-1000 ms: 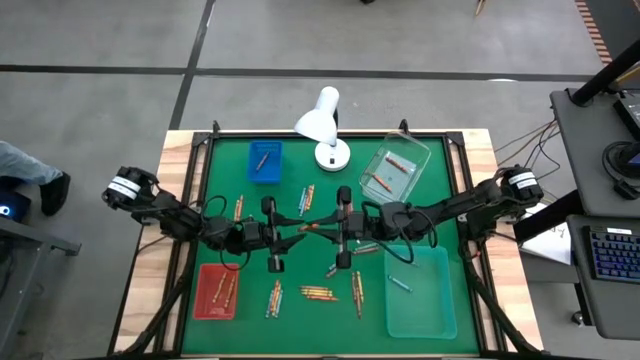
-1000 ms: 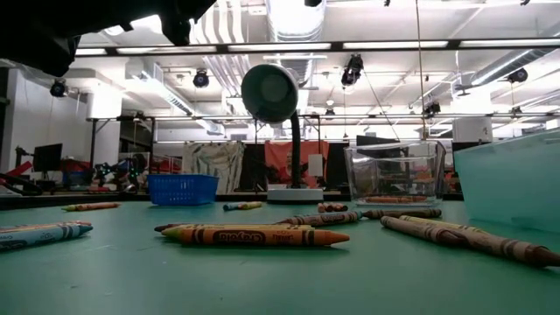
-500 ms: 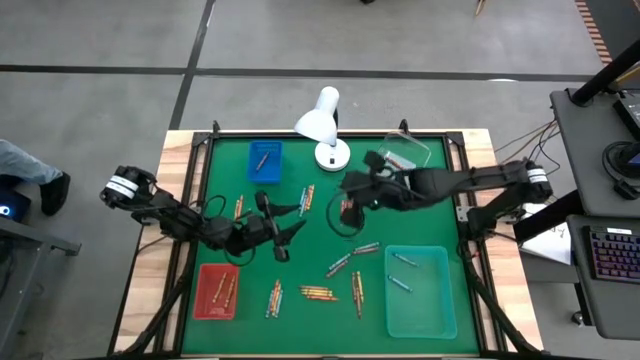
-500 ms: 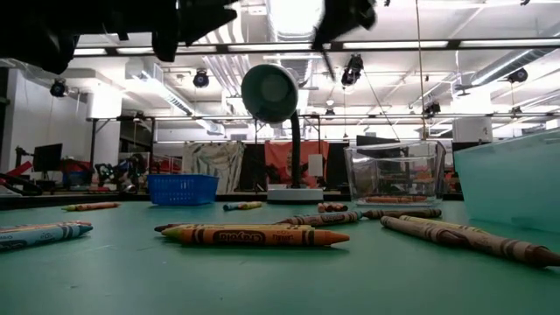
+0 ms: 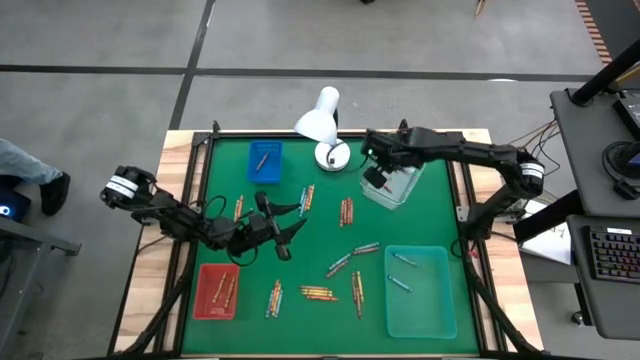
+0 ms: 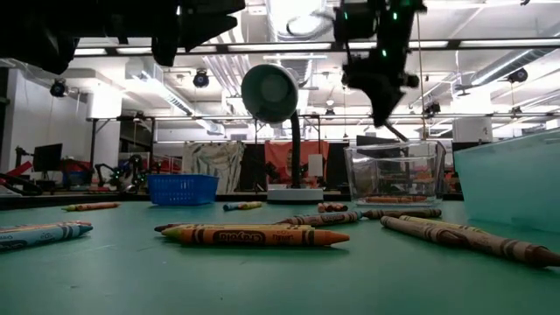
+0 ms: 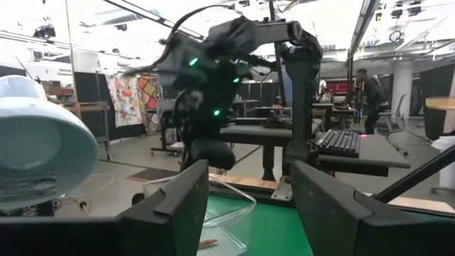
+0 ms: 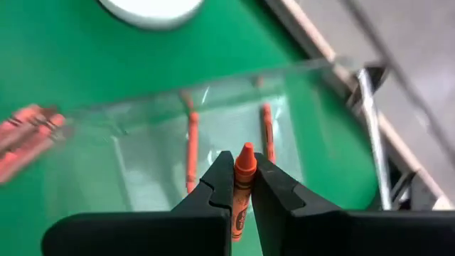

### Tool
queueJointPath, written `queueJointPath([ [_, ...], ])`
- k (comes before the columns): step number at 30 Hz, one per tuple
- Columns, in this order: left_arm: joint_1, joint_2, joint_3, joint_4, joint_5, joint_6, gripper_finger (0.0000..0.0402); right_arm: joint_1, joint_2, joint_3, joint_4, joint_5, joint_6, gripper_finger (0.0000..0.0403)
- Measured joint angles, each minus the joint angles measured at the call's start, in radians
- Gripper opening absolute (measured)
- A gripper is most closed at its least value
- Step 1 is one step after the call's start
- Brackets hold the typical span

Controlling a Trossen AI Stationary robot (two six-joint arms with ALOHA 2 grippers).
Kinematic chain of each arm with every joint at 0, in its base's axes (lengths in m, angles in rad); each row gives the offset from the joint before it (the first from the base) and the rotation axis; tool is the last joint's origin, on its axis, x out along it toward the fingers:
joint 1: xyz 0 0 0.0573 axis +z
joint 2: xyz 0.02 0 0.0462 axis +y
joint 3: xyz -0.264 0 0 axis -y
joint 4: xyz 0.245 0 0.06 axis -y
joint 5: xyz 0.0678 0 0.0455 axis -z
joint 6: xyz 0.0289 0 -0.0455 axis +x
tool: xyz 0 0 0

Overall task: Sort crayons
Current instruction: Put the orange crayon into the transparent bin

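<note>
Right gripper (image 8: 243, 186): fingers pressed together on an orange crayon (image 8: 243, 178), tip pointing out past the fingertips. Positioned above the clear tray (image 5: 397, 170) at the far right of the green mat (image 5: 430, 225), just beside the white desk lamp (image 5: 322, 122). Visible in the low view as well (image 6: 382, 83), raised above the clear tray (image 6: 394, 175). Two more orange crayons (image 8: 192, 146) lying inside the clear tray, seen through its wall in the right wrist view.

Left gripper (image 5: 283, 222): fingers spread wide, nothing between them, raised over the left-centre of the mat, near a short row of loose crayons (image 5: 306, 199). Confirmed in the left wrist view (image 7: 249, 203): gap between both fingers clear, with the other arm visible beyond it.

Loose crayons elsewhere on the mat:
- small bundle (image 5: 346, 211) at centre, between the two grippers;
- scattered group (image 5: 340, 264) near centre front;
- small cluster (image 5: 316, 293) toward the front edge;
- pair (image 5: 239, 207) at the left, beside the left arm.

Sorted crayons:
- blue tray (image 5: 264, 161), far left: one crayon;
- red tray (image 5: 215, 290), near left: two orange crayons;
- teal tray (image 5: 420, 315), near right: two light blue crayons (image 5: 401, 271).

Low view: one orange-and-yellow crayon (image 6: 254, 235) lying flat in the foreground, others behind it.
</note>
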Motion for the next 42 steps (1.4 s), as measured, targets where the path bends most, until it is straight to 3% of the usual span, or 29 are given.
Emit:
queueJointPath([
  [14,0.0,0.0,0.0,-0.005,-0.016,0.0,0.0183,-0.213,0.003,-0.139,0.079,-0.078,-0.097,0.0022],
  [18,0.0,0.0,0.0,-0.005,-0.016,0.0,0.0183,-0.223,0.003,-0.163,0.14,-0.098,-0.129,0.0022],
  [23,0.0,0.0,0.0,-0.005,-0.017,0.0,0.0183,-0.221,0.003,-0.229,0.26,-0.198,-0.15,0.0022],
  [38,0.0,0.0,0.0,-0.01,-0.018,0.0,0.0183,-0.222,0.003,-0.363,0.405,-0.191,-0.152,0.0024],
  [42,0.0,0.0,0.0,-0.01,-0.018,0.0,0.0183,-0.222,0.003,-0.366,0.413,-0.166,-0.158,0.0046],
])
